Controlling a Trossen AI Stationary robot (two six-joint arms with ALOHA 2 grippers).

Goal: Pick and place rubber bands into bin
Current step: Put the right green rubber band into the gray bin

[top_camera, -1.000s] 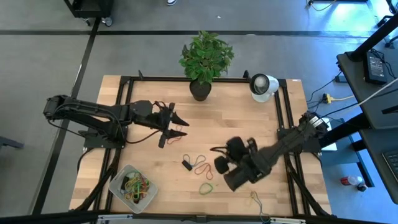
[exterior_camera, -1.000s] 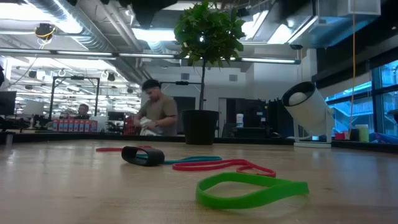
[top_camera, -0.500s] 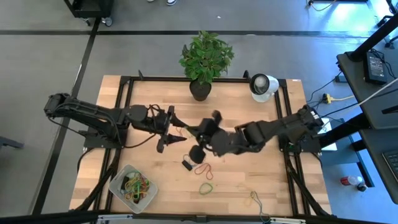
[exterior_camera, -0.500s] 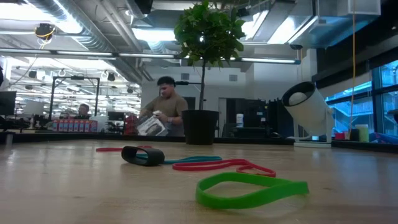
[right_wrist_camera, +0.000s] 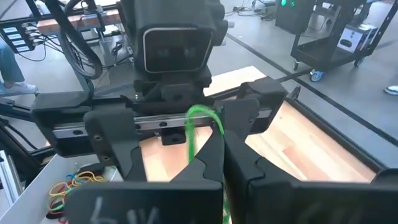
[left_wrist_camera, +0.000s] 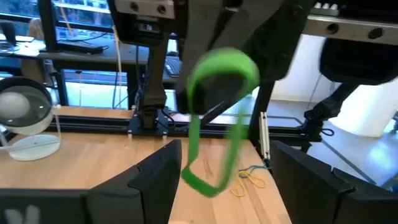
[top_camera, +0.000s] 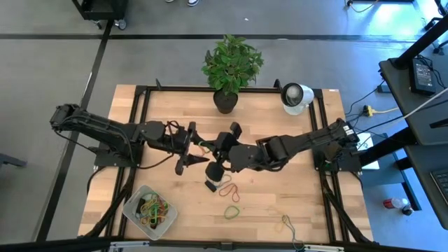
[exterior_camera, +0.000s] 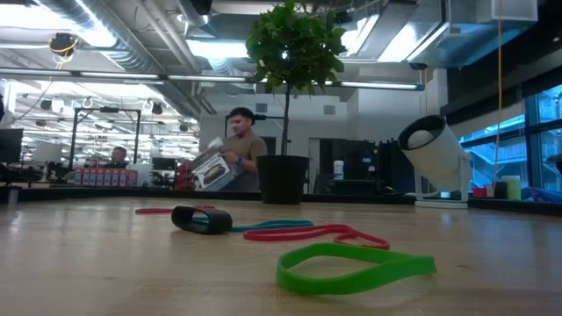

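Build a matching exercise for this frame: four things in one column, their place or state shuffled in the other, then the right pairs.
Things:
1. left gripper
2. right gripper
3. bin
4. plant pot

Places or states:
A. at the table's far edge, holding a leafy plant
B. shut on a green rubber band, mid-table
C. open, facing the other gripper
D. near the table's front left corner, with rubber bands inside

Pairs: 1-C, 2-B, 3-D, 4-A
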